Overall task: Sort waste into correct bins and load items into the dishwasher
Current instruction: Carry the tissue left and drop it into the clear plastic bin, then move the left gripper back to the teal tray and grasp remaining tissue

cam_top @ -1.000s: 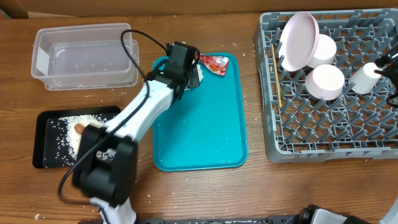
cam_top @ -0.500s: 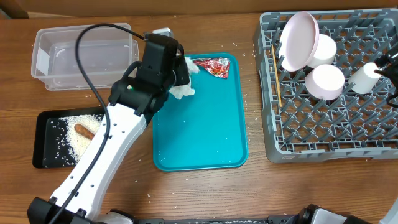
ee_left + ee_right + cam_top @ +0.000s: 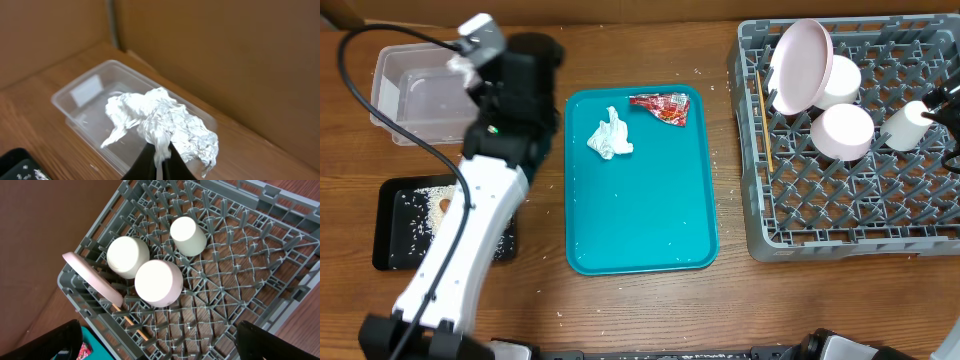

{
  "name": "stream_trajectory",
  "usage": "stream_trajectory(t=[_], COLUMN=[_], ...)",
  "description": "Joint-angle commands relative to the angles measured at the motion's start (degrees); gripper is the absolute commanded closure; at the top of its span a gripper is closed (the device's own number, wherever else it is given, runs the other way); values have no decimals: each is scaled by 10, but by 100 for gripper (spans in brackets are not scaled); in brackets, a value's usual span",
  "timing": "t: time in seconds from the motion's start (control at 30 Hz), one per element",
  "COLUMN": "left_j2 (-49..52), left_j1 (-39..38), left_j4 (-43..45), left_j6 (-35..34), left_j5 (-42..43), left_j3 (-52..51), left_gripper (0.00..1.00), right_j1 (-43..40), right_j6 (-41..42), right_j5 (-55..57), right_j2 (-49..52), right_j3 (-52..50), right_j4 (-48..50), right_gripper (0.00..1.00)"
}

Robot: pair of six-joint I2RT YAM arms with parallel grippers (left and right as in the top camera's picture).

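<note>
Spanning the counter (image 3: 730, 300): grey dish rack (image 3: 850, 220), teal tray (image 3: 650, 200), clear tub (image 3: 390, 120), black tray (image 3: 382, 250); the left arm (image 3: 490, 190) partly hides both bins. Left pincer (image 3: 157, 162), clamped on a crumpled napkin (image 3: 165, 117), hangs above the tub; another white wad (image 3: 609, 136) and red wrapper (image 3: 660, 106) lie on the teal tray. Right pincer (image 3: 157, 335) gapes empty over the rack. Moments ago the left arm was over the teal tray.

Robot lab mock-kitchen: wooden table (image 3: 770, 310), brown board backdrop (image 3: 225, 50), grey dish rack (image 3: 880, 210).
</note>
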Motion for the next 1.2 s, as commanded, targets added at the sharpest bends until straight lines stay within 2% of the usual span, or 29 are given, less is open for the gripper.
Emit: stream_trajectory(t=[0.0,0.07,0.13,0.2,0.27,0.33,0.43,0.6,0.7,0.8,0.93,1.17], left_j2=[40,59,77,93,99,94,74,44,54,78,122,205], left_j1=[63,98,125,146,156,152,138,100,46,-14,-81,-116], left_j4=[14,21,30,37,32,24,-12,-109,-161,-178,-166,-127], left_j6=[-12,-12,-12,-12,-7,8,12,32,59,92,95,93], left_j5=[24,71,108,141,171,205,300,561,617,591,480,341], left_j3=[8,8,8,8,8,8,8,8,8,8,8,8], left_gripper=[91,89,78,40,19,11,7,5,5,4,2,0], right_j1=[-2,-2,-2,-2,-2,-2,-2,-2,-2,-2,-2,-2], right_j6=[3,3,3,3,3,3,3,3,3,3,3,3], right_j5=[1,1,1,1,1,1,1,1,1,1,1,1], right_j2=[-1,-1,-1,-1,-1,-1,-1,-1,-1,-1,-1,-1], right_j3=[1,1,1,1,1,1,1,1,1,1,1,1], right_j4=[1,1,1,1,1,1,1,1,1,1,1,1], right_gripper=[0,0,0,0,0,0,0,0,0,0,0,0])
